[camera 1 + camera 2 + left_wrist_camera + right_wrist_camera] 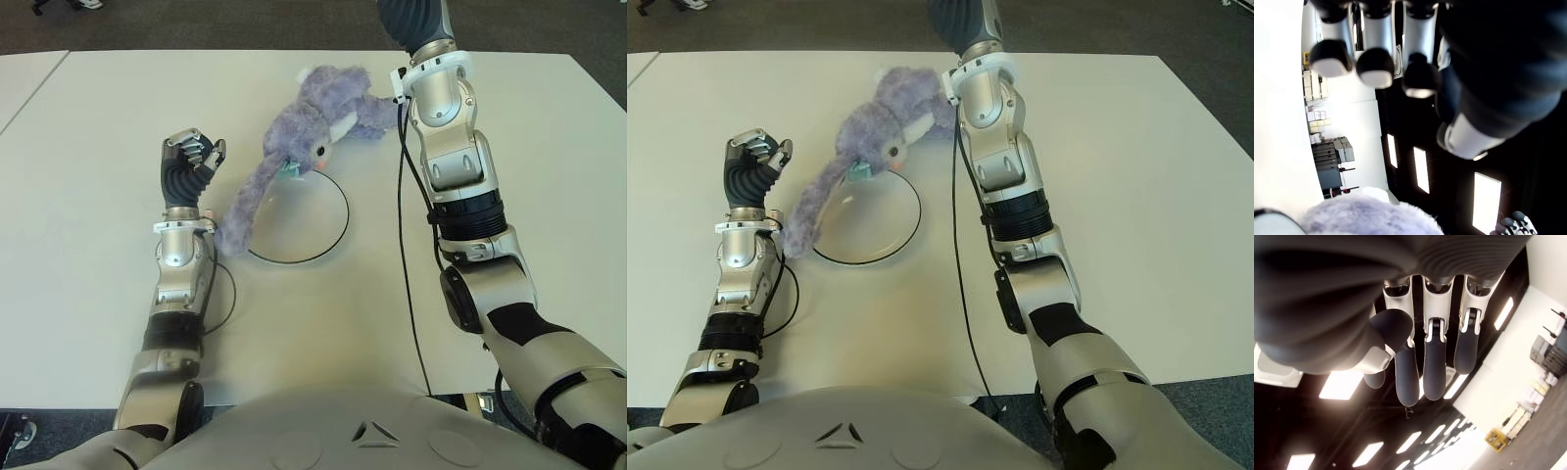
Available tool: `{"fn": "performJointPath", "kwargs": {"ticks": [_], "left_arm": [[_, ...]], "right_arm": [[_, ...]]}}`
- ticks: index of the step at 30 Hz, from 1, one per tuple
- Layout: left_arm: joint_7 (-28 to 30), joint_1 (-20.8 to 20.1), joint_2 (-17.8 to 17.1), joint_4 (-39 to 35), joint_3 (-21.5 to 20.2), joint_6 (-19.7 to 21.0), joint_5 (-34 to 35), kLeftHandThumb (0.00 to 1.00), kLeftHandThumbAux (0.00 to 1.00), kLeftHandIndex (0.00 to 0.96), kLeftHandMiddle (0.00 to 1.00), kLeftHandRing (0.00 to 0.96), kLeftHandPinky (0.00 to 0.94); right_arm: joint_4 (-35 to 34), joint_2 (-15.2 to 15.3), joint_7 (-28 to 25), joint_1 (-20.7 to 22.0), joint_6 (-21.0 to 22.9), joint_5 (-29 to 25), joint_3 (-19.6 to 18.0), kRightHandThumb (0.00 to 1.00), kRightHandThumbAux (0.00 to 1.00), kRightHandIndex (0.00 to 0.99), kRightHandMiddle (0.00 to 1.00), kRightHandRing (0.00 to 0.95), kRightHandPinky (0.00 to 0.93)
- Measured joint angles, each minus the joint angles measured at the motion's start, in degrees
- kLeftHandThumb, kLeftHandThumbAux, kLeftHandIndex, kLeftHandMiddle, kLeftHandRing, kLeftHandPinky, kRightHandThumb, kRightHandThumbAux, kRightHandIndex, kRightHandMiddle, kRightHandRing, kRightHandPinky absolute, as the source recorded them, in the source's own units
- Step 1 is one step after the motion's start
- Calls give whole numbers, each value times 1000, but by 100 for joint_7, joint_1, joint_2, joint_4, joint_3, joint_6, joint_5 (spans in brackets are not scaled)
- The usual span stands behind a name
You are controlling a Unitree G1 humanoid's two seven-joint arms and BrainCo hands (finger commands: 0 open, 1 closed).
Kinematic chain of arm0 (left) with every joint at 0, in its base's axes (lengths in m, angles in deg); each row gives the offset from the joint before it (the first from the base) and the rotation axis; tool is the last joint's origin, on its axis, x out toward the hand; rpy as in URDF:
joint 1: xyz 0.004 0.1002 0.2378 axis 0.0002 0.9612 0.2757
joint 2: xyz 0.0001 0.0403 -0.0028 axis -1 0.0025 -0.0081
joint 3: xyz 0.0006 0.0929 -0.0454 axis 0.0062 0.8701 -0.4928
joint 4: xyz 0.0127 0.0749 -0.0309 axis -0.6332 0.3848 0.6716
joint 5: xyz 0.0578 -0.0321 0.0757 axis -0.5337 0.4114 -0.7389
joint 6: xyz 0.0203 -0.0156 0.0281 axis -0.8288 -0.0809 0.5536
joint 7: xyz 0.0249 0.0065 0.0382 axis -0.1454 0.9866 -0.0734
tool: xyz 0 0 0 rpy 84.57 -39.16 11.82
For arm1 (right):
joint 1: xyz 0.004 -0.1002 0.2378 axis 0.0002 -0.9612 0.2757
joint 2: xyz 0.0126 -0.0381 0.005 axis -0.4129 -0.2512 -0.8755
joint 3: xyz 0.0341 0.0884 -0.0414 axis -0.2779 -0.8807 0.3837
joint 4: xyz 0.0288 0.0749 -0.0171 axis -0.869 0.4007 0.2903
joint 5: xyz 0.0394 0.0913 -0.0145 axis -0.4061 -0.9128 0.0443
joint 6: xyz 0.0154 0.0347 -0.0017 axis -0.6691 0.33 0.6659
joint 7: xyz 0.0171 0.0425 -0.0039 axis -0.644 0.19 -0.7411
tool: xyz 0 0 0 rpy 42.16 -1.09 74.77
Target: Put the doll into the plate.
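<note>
The purple plush doll (312,127) is seen lying slantwise across the far rim of the plate (333,240), with its round body and head beyond the rim on the white table (88,196) and only the face and a good part of a long limb overhanging the dish. That long, floppy ear or arm runs down toward the robot's left, its tip just beside the left wrist and off the plate. The long axis therefore runs from far right to near left, with the pale-eared face and pink cheek turned toward the plate's middle.

The doll is not gripped by either hand. The left hand (191,157) is held upright beside the limb's tip, its fingers curled into a fist around nothing, as the left wrist view confirms. The right hand is raised beyond the top of the eye views; in its own wrist view the right hand (1420,352) is shown with fingers extended and slack, pointing at a ceiling, with nothing between them.

The task is judged unfinished, since most of the doll's bulk sits outside the rim. A risk is judged that a push on the soft limb would only fold it. The light plate could also be dragged if the body is swept across its rim.
</note>
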Motion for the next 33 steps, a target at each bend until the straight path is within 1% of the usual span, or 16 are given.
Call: {"fn": "performJointPath", "kwargs": {"ticks": [3, 4, 5, 8, 10, 13, 18, 20, 23, 26, 33], "left_arm": [[0, -9, 0, 14, -2, 0, 3, 494, 810, 731, 864, 882, 879], [0, -11, 0, 17, -2, 0, 5, 494, 811, 731, 865, 883, 878], [0, -13, 1, 19, -2, -1, 7, 494, 811, 731, 865, 883, 878], [0, -18, 1, 31, -4, -2, 18, 494, 811, 728, 864, 882, 875], [0, -24, 0, 42, -6, -2, 36, 494, 810, 726, 863, 881, 874], [0, -29, 0, 50, -8, -2, 46, 493, 810, 727, 863, 881, 875], [0, -34, 0, 59, -9, -2, 53, 490, 809, 729, 863, 881, 876], [0, -35, 0, 60, -9, -2, 56, 490, 809, 730, 863, 881, 876], [1, -36, 0, 61, -8, -2, 57, 487, 809, 737, 864, 881, 877], [1, -40, 1, 62, -5, -2, 56, 485, 809, 742, 867, 883, 879], [1, -41, 1, 61, 0, -2, 57, 474, 816, 762, 874, 887, 880]], "right_arm": [[-26, 67, -4, -31, -17, 124, 71, 953, 659, 386, 496, 526, 853], [-37, 89, -10, -39, -18, 153, 93, 919, 664, 396, 511, 665, 862], [-49, 114, -22, -48, -22, 178, 115, 897, 668, 402, 520, 755, 869], [-77, 167, -70, -61, -55, 247, 150, 870, 672, 410, 532, 866, 878], [-86, 190, -94, -64, -87, 252, 161, 864, 673, 413, 535, 894, 882], [-92, 217, -137, -67, -141, 251, 172, 860, 674, 416, 537, 914, 885], [-100, 245, -234, -82, -208, 240, 183, 857, 674, 415, 538, 922, 884], [-83, 261, -240, -93, -305, 236, 183, 857, 674, 415, 538, 921, 882], [0, 304, -241, -96, -531, 226, 183, 857, 675, 414, 538, 918, 876], [174, 392, -247, -94, -863, 209, 182, 857, 674, 414, 538, 914, 871], [650, 722, -246, -94, -1750, 222, 211, 858, 674, 411, 539, 888, 849]]}}
